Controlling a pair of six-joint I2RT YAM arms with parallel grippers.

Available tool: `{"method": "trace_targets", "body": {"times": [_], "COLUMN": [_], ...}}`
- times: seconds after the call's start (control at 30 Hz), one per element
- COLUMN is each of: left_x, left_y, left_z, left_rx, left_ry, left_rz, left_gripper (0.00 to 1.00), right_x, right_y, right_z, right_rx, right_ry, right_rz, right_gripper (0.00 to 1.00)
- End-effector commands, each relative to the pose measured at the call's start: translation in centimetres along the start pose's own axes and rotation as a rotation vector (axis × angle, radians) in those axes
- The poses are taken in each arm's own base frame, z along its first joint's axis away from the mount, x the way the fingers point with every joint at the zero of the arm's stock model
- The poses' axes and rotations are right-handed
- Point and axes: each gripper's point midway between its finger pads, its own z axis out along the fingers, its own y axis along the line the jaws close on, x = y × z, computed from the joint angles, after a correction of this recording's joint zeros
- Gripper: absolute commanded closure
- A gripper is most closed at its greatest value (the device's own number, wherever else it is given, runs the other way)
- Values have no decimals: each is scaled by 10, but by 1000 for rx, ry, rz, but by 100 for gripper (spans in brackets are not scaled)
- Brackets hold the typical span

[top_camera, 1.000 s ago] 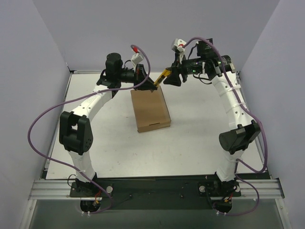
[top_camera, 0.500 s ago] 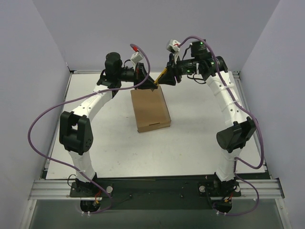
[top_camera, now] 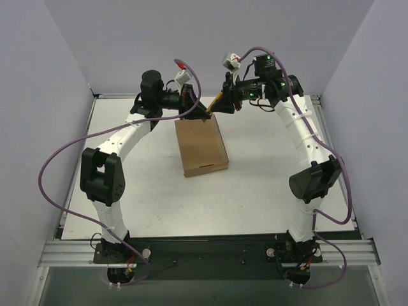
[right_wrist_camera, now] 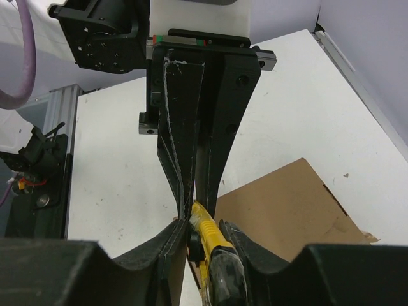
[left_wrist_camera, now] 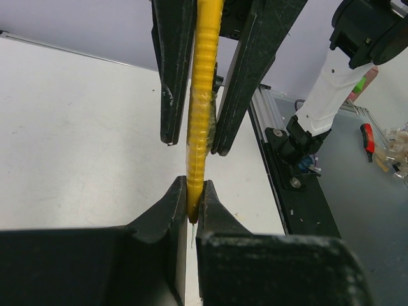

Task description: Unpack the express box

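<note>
Express box (top_camera: 203, 146) neighbours left end effector (left_wrist_camera: 191, 192), right end effector (right_wrist_camera: 205, 229), both seemingly pinching knife (left_wrist_camera: 203, 108).

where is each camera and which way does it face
top external: above and behind the robot, looking down at the table; left arm, right arm show.
left wrist: on its arm, facing right; left pincer at bottom, right pincer opposite.
right wrist: on its arm, facing left past the express box; own pincer at bottom.
shared: both wrist views show both pincers clamping the yellow knife.
</note>
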Motion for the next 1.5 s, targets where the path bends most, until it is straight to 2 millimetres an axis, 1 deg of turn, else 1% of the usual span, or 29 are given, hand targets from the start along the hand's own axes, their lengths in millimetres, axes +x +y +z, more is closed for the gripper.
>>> {"method": "trace_targets", "body": {"times": [0.0, 0.17, 0.33, 0.37, 0.4, 0.43, 0.5, 0.57, 0.7, 0.8, 0.87, 0.9, 0.93, 0.97, 1.0, 1.03, 1.07, 1.1, 1.13, 1.17, 1.2, 1.23, 1.27, 1.3, 1.33, 1.37, 1.4, 1.43, 1.47], "left_x": [-16, -15, -14, -14, -14, -13, -13, -14, -12, -11, -13, -11, -14, -19, -11, -15, -2, 1, 5, 15, 23, 38, 48, 55, 64, 69, 71, 78, 69], "left_y": [2, 2, 3, 2, 3, 3, 3, 3, 4, 5, 10, 13, 20, 26, 33, 48, 63, 73, 92, 99, 104, 116, 121, 126, 131, 139, 145, 156, 160], "left_z": [3, 3, 3, 4, 4, 4, 4, 4, 5, 5, 3, 1, -2, -8, -14, -23, -35, -44, -60, -69, -76, -90, -96, -102, -106, -112, -115, -115, -109], "left_rx": [-11, -9, -9, -7, -7, -7, -5, -4, -4, -6, -28, -50, -94, -136, -195, -325, -426, -511, -656, -706, -742, -823, -855, -878, -885, -924, -942, -950, -924], "left_ry": [-21, -20, -20, -19, -19, -18, -18, -18, -17, -16, -23, -21, -29, -29, -4, 1, 59, 84, 112, 155, 180, 224, 247, 258, 275, 279, 277, 274, 251], "left_rz": [38, 34, 31, 29, 28, 25, 26, 28, 23, 20, 37, 26, 35, 99, 58, 80, 109, 127, 140, 143, 139, 136, 122, 116, 110, 102, 97, 76, 84], "left_gripper": [100, 100, 100, 100, 100, 100, 100, 100, 100, 100, 100, 100, 93, 76, 70, 63, 60, 57, 55, 54, 53, 53, 52, 52, 52, 52, 52, 52, 52], "right_x": [-11, -11, -11, -11, -11, -12, -13, -12, -15, -17, -17, -15, -16, -8, -3, -7, 22, 22, 21, 40, 41, 48, 53, 67, 76, 79, 90, 96, 98], "right_y": [14, 14, 14, 13, 12, 12, 13, 15, 14, 11, 5, -7, -16, -26, -35, -42, -50, -67, -62, -62, -57, -56, -57, -58, -66, -69, -71, -75, -75], "right_z": [8, 9, 9, 9, 10, 10, 11, 12, 13, 14, 12, 10, 5, 2, -4, -19, -18, -27, -36, -36, -43, -45, -45, -46, -53, -55, -58, -62, -64], "right_rx": [-73, -78, -78, -77, -74, -73, -75, -85, -89, -81, -53, 26, 100, 163, 222, 311, 347, 468, 503, 510, 516, 528, 549, 582, 652, 677, 710, 749, 754], "right_ry": [-45, -48, -49, -48, -49, -51, -53, -54, -65, -72, -73, -62, -52, -30, -16, -15, 23, 8, 2, 33, 35, 47, 62, 95, 130, 131, 150, 148, 144], "right_rz": [-43, -39, -36, -33, -33, -26, -31, -27, -20, 7, 29, 73, 87, 109, 113, 79, 128, 122, 106, 121, 108, 115, 112, 120, 107, 98, 116, 162, 180], "right_gripper": [71, 69, 73, 72, 68, 67, 67, 70, 91, 100, 100, 100, 100, 100, 100, 100, 100, 100, 100, 100, 100, 100, 100, 100, 100, 100, 100, 100, 100]}}
